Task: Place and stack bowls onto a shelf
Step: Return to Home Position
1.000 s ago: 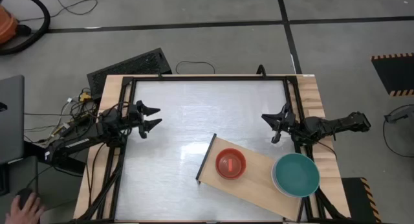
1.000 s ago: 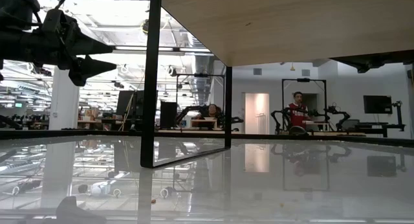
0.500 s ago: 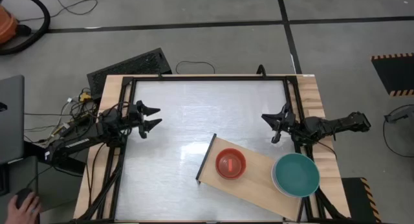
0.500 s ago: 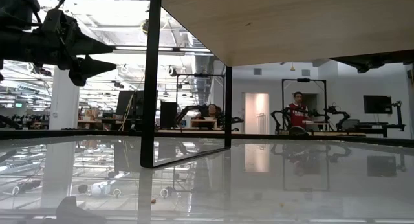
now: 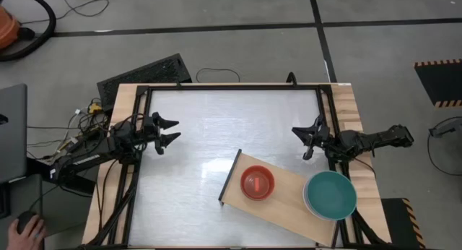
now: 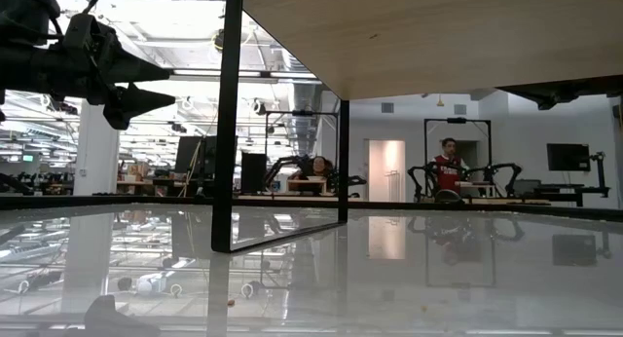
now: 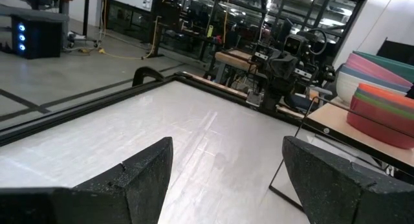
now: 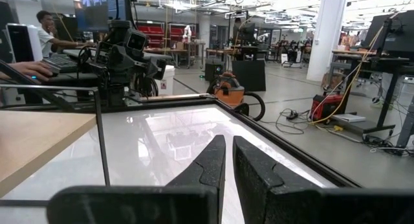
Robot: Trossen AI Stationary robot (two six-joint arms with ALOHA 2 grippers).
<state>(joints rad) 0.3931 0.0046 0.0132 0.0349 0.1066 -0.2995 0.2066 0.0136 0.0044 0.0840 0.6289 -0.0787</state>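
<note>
The shelf (image 5: 289,204) is a light-wood board that stands raised at the table's near right, with a thin dark frame at its left end (image 6: 229,123). On it sit a stack of small bowls with a red one on top (image 5: 257,183) and a stack of larger bowls with a teal one on top (image 5: 330,195). The left wrist view shows both stacks from the side (image 7: 381,88). My left gripper (image 5: 173,131) hovers open at the table's left side, pointing level. My right gripper (image 8: 228,160) hovers at the right side, shut on nothing.
Black frame rails (image 5: 137,170) run along the table's edges. A large black panel lies beyond the far left corner, and cables and a laptop (image 5: 11,134) lie to the left. A person's hand (image 5: 25,228) rests at the lower left. Bare white tabletop (image 5: 238,123) lies between the grippers.
</note>
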